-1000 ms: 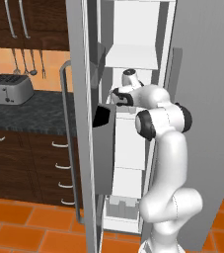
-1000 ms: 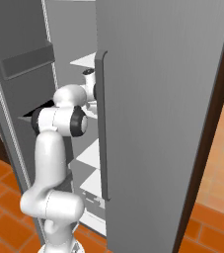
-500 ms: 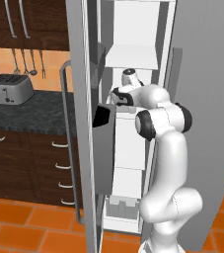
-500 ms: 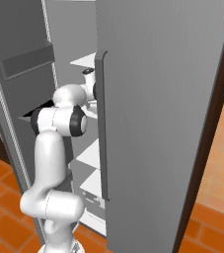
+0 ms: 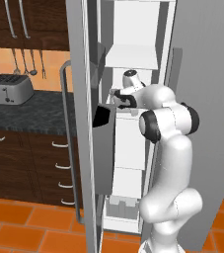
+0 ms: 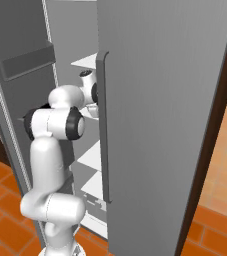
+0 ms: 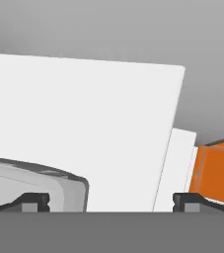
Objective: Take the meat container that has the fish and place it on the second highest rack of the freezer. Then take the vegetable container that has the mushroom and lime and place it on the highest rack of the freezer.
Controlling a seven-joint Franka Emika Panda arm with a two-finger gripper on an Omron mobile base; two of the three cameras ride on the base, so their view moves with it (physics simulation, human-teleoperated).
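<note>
A grey-rimmed, pale container [image 7: 39, 185] lies on a flat white freezer shelf [image 7: 108, 128] — its rounded corner sits between the two dark tips of the end effector [image 7: 111, 201], which stand wide apart, gripping nothing. The white arm [image 5: 163, 118] reaches into the tall grey freezer [image 5: 133, 59]; beside it, a dark bench [image 5: 29, 111] carries a silver toaster [image 5: 7, 89].

From behind the arm we look forward into the freezer [image 5: 133, 59] from its left and from its right [image 6: 160, 100], sharing its shelves. Our hand view sits close over one white shelf [image 7: 84, 128].
</note>
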